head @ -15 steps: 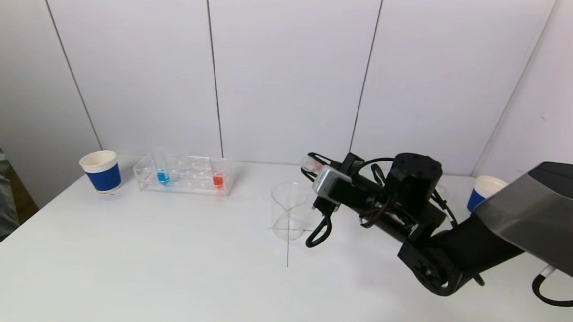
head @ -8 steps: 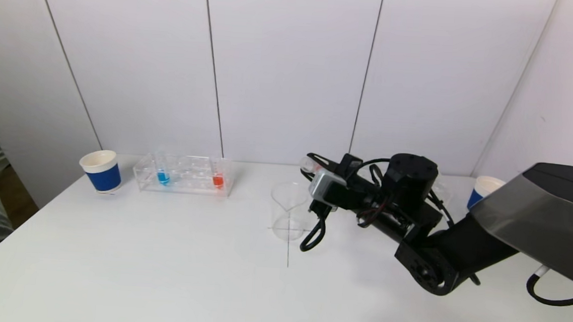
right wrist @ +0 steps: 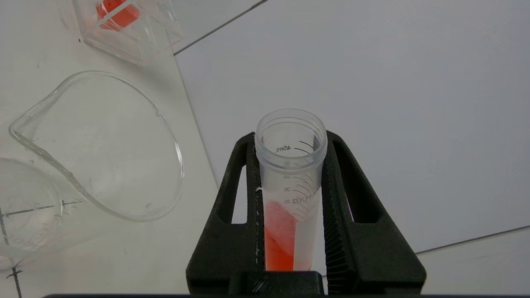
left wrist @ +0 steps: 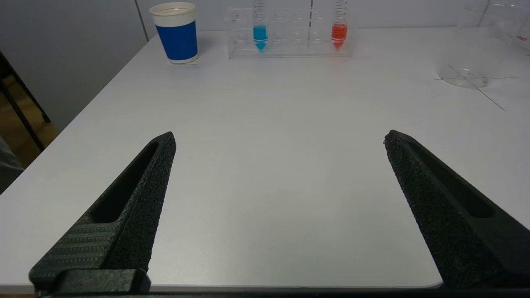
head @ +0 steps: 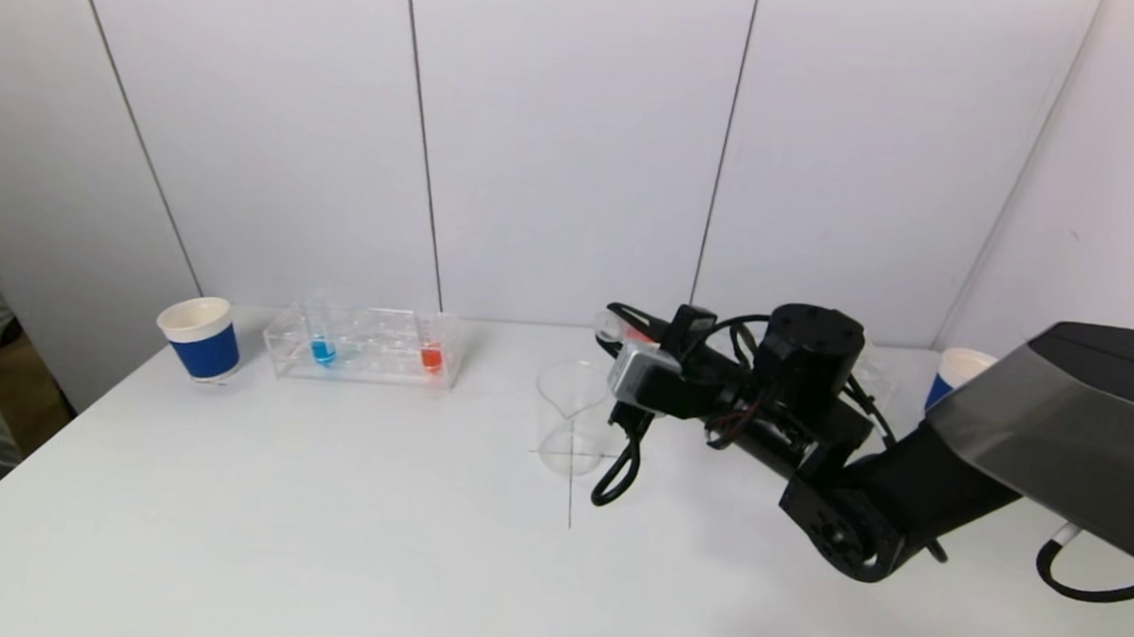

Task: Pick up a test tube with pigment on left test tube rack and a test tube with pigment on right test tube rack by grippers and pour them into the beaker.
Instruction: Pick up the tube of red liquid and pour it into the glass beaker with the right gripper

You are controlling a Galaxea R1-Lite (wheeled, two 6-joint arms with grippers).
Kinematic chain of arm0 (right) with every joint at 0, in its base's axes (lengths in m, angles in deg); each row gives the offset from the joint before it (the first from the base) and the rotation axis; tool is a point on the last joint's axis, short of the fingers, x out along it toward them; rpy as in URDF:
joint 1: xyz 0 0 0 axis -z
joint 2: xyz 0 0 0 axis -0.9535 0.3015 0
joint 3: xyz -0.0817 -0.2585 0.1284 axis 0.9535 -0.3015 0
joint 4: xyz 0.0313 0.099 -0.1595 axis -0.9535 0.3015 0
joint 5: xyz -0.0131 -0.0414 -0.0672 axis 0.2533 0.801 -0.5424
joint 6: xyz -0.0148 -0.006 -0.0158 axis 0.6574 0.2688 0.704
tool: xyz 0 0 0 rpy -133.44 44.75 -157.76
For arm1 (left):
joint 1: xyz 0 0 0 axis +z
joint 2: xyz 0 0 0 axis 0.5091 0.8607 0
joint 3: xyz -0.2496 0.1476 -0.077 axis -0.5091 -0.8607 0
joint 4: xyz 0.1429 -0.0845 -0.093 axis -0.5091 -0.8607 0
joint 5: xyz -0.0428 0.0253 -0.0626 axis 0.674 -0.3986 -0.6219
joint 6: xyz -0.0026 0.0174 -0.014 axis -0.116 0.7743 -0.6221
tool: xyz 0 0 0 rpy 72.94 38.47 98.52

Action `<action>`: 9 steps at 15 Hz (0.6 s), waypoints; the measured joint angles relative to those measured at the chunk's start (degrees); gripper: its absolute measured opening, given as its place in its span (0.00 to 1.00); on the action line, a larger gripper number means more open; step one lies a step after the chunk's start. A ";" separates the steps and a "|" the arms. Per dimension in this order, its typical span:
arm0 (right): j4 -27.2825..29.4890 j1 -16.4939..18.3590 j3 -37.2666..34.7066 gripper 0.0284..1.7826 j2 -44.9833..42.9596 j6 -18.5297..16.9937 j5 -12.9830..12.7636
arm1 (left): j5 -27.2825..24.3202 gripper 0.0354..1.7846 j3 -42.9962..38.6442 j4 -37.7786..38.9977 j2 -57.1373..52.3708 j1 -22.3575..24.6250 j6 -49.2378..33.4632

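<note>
1. Progress: we judge the task early; the beaker [head: 573,415] near the table's middle looks empty, with no colour in it.
2. Right gripper [right wrist: 290,174] has its fingers [right wrist: 337,215] clamped on a red-pigment tube [right wrist: 290,182], tilted close to horizontal just beside the beaker's rim on the right, mouth not yet over the opening as far as we can tell. Red liquid sits low in the tube, none at the lip.
3. Left rack [head: 366,344] stands near the table's far edge, left of the beaker, with a blue tube [head: 321,343] and a red tube [head: 432,350] both seated.
4. Left gripper [left wrist: 277,165] hovers over the table's near-left area, fingers [left wrist: 136,207] wide apart, holding nothing.
5. Left to do, we judge: pour the held tube, pick one from the left rack, pour that too.
</note>
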 joint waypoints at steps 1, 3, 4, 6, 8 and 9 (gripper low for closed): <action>-0.04 0.00 0.05 0.24 0.07 0.37 0.00 | 0.00 0.99 0.00 0.00 0.00 0.00 0.05; -0.04 0.07 0.05 0.24 0.22 1.46 0.01 | 0.00 0.99 0.00 -0.02 0.00 0.00 0.05; -0.04 0.10 0.05 0.24 0.30 1.62 0.01 | 0.00 0.99 0.00 0.00 0.00 0.00 0.02; 0.13 0.07 0.05 0.24 0.49 2.26 0.04 | 0.00 0.99 0.00 -0.02 0.00 0.00 0.05; 0.11 -0.04 0.35 0.24 0.90 2.89 0.22 | 0.00 0.99 0.00 0.00 0.00 0.00 0.02; 0.16 -0.09 0.72 0.24 1.12 3.23 0.28 | 0.00 0.99 0.00 0.00 0.00 -0.02 0.02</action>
